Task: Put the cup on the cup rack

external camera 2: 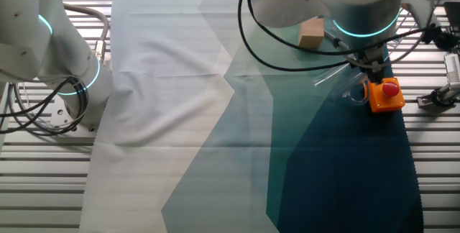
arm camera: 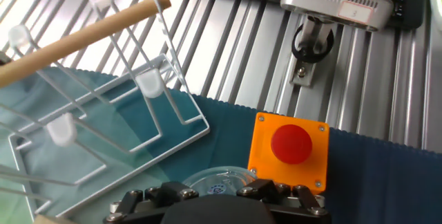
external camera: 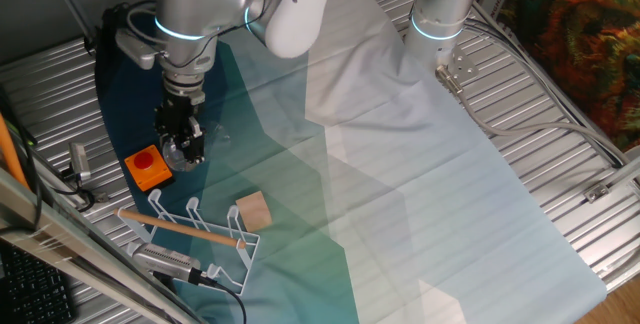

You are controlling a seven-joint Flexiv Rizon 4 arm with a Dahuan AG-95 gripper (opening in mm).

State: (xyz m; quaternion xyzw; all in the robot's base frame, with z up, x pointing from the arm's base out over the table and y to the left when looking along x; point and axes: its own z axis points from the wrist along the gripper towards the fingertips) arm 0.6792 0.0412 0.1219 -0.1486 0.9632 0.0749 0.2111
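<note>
My hand (external camera: 183, 136) is open above the clear cup (external camera: 182, 154), just beside the orange button box (external camera: 150, 169). The pick is still to do. I judge the placing is left too: the cup rack (external camera: 190, 232) stands near, its prongs bare.

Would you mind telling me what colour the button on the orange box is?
The button is red, on the orange box; it shows best in the hand view.

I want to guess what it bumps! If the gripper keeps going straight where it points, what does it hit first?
Probably the cup, below the gripper fingers; under it lies the cloth. Depth is hard to judge.
</note>
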